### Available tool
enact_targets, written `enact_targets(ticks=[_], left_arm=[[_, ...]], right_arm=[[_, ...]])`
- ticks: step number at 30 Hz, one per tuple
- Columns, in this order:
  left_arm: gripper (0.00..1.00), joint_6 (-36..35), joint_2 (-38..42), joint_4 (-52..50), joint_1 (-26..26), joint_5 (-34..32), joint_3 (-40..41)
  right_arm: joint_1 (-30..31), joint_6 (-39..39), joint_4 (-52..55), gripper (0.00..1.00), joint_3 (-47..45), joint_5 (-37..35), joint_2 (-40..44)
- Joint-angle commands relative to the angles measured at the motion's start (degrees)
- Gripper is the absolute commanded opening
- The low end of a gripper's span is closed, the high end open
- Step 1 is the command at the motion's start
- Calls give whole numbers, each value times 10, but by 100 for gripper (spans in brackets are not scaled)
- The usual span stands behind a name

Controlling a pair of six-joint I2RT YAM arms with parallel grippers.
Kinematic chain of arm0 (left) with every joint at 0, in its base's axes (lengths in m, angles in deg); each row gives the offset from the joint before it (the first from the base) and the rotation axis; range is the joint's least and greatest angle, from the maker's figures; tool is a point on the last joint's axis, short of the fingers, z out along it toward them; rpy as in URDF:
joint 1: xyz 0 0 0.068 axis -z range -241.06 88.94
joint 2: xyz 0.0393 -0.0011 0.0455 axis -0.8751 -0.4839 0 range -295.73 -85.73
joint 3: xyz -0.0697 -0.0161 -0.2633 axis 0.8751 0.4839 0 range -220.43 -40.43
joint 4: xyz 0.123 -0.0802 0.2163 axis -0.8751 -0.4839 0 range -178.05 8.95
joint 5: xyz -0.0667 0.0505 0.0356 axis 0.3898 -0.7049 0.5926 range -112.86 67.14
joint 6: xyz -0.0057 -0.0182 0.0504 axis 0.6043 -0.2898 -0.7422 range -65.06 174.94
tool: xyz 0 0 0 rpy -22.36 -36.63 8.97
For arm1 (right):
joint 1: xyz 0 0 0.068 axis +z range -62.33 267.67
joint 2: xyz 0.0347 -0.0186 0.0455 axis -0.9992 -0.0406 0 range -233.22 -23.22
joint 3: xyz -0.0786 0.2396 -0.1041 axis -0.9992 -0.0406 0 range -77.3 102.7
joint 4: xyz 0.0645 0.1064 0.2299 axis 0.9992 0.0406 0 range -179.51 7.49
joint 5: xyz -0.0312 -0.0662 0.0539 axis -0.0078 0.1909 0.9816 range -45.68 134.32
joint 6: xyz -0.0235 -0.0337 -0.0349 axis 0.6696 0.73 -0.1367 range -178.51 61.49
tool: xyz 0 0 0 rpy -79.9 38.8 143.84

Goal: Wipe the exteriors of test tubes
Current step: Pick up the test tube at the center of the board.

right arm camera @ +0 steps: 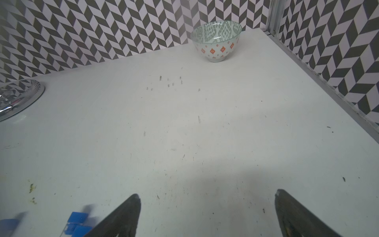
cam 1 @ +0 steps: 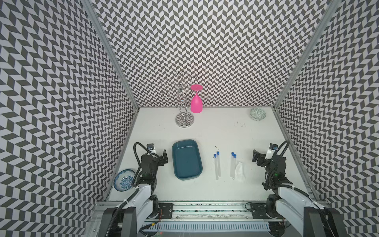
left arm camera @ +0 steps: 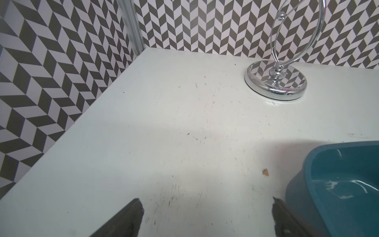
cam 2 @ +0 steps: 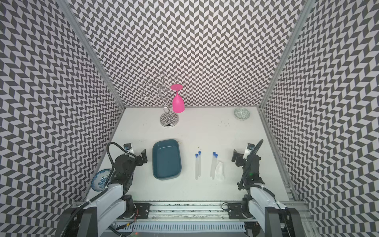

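Two pairs of clear test tubes with blue caps lie flat on the white table, one pair [cam 1: 217, 167] right of the teal tray [cam 1: 186, 160], the other pair [cam 1: 233, 167] against a crumpled white tissue [cam 1: 240, 170]. My left gripper [cam 1: 159, 153] hovers left of the tray, open and empty; in its wrist view the gripper [left arm camera: 207, 202] shows bare table between its fingertips, with the tray's wall [left arm camera: 297, 184] beside it. My right gripper [cam 1: 262, 156] is right of the tissue, also open and empty [right arm camera: 207, 195]. Blurred blue caps [right arm camera: 77, 222] show at that view's edge.
A chrome rack [cam 1: 184, 120] with a pink glass [cam 1: 196, 102] hanging upside down stands at the back. A patterned bowl [cam 1: 257, 113] sits in the back right corner. A blue and white plate [cam 1: 124, 180] leans by the left wall behind my left arm.
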Motion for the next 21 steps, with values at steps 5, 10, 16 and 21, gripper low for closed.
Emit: enact_targets(ticks=[5,10,16,21], left_arm=[[100,-30,-339,429,28,-51,-86],[100,-27,-340,429,20,-34,-88],[100,-28,-343,432,21,-37,-88],[100,-28,-342,432,20,-37,-88]], right_arm=[[38,50,-497,100,81,-50,-347],[38,51,-498,100,81,-51,-349],[38,51,-498,100,81,-51,-348],[38,51,-498,99,81,-52,-348]])
